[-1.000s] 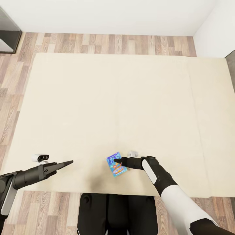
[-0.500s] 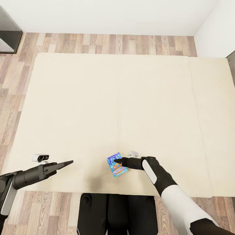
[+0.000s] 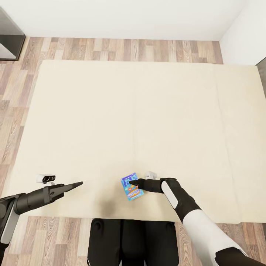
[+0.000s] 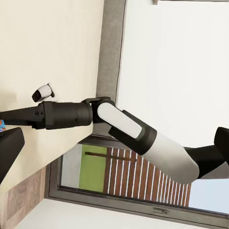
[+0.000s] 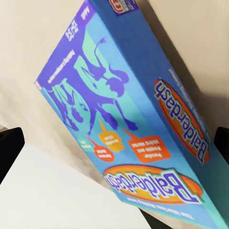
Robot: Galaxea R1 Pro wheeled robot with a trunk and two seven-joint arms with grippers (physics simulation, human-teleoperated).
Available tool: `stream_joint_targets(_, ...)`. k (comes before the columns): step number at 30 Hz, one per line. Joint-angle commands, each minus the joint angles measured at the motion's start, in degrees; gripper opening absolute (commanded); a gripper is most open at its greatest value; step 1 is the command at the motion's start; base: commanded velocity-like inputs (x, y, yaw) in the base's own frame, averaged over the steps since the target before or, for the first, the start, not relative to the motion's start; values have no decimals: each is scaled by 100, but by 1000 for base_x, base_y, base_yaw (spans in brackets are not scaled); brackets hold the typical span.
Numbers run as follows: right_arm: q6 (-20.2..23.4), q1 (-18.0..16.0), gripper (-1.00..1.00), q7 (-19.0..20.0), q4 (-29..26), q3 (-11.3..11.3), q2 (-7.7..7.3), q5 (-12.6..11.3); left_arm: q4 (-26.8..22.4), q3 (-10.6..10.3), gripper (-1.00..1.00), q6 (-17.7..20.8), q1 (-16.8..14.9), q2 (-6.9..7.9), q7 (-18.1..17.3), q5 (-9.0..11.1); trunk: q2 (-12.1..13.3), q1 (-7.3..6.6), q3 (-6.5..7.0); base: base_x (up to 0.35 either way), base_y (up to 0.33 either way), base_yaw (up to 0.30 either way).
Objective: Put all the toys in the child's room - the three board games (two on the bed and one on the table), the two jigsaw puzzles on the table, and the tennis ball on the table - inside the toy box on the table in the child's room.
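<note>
A small blue board game (image 3: 132,186) lies on the bare bed (image 3: 147,111); the right tool (image 3: 132,182) spreads wide around it; the left tool (image 3: 75,184) is spread wide.

The blue board game (image 5: 129,119) has the name "Balderdash" on it in purple letters inside an orange oval. The name shows twice, once on the big flat face and once on the long side. There are small orange speech bubbles with tiny white words, too small to read. Small words near a corner are too blurry to read.
</note>
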Motion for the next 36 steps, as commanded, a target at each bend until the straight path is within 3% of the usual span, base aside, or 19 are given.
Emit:
stream_joint_targets(1,27,-2,100,9,-4,-1,0,0,0,0,100,61,-1,-1,-23,-5,-9,3,-6,0,0,0)
stream_joint_targets(27,60,-7,100,5,-3,-19,0,-5,2,0,100,60,-1,-7,-23,-4,-9,3,-6,0,48,0)
stream_joint_targets(36,150,0,100,-9,-3,-355,8,3,2,0,100,61,-1,-7,-23,-5,-9,3,-6,0,0,0)
